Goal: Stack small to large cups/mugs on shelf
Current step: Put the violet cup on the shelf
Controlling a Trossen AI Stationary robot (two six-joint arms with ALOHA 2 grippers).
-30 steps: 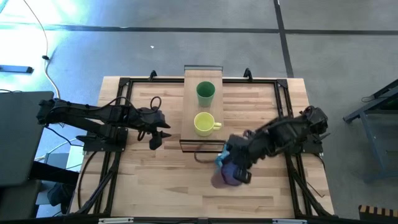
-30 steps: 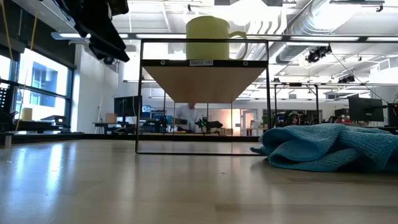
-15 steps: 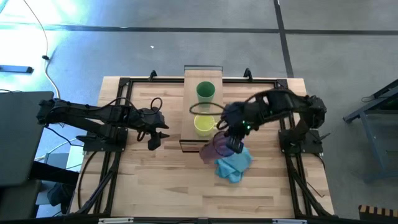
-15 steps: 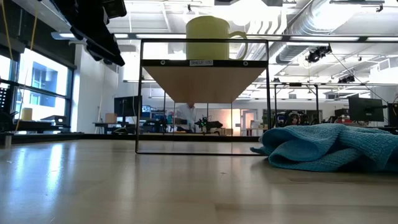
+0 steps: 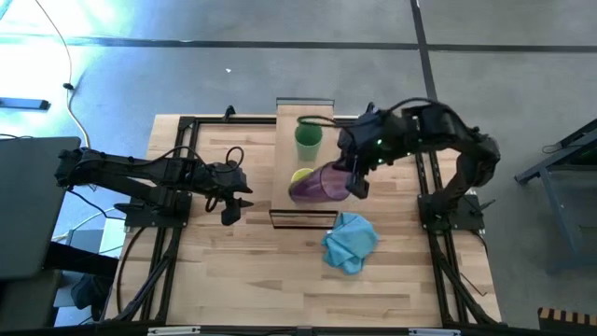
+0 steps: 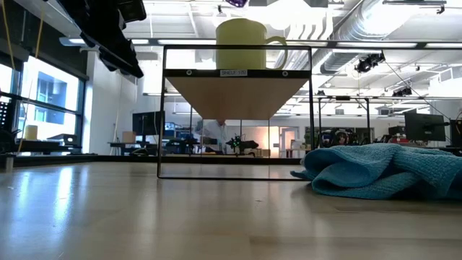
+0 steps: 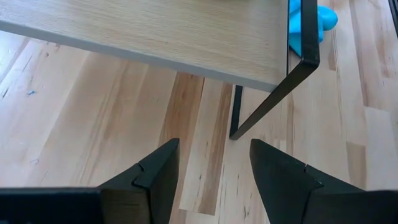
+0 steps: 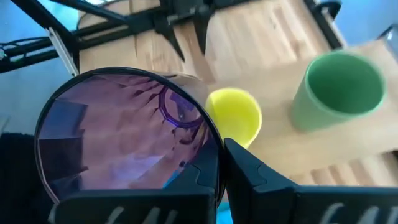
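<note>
In the high view my right gripper (image 5: 354, 177) is shut on the translucent purple tumbler (image 5: 317, 184). It holds the tumbler on its side above the shelf (image 5: 284, 154), over the yellow mug (image 5: 300, 175), which it mostly covers. The green cup (image 5: 309, 137) stands on its base farther back on the shelf. The low view shows the mug (image 6: 249, 43) standing on the shelf top. My left gripper (image 5: 230, 207) is open and hovers left of the shelf, touching nothing; its wrist view (image 7: 211, 146) looks at the shelf's near corner. My right gripper holds the tumbler at the rim (image 8: 216, 149) of its open end. One finger (image 8: 255, 171) lies outside the wall; the other is inside the open mouth. The fingers slant down from the table's right. The tumbler is lifted clear, on its side, bottom toward the left.
A crumpled blue cloth (image 5: 350, 241) lies on the table near the shelf's near end, also in the low view (image 6: 382, 170). The shelf's dark frame leg (image 7: 267, 102) stands just ahead of my left gripper. Bare tabletop (image 5: 252, 280) stretches along the near edge.
My right gripper has lifted the tumbler off the blue cloth and carried it up and toward the far edge, from beside the shelf's near end to above the yellow mug. The cloth now lies uncovered. The tumbler has turned so that its bottom points left.
</note>
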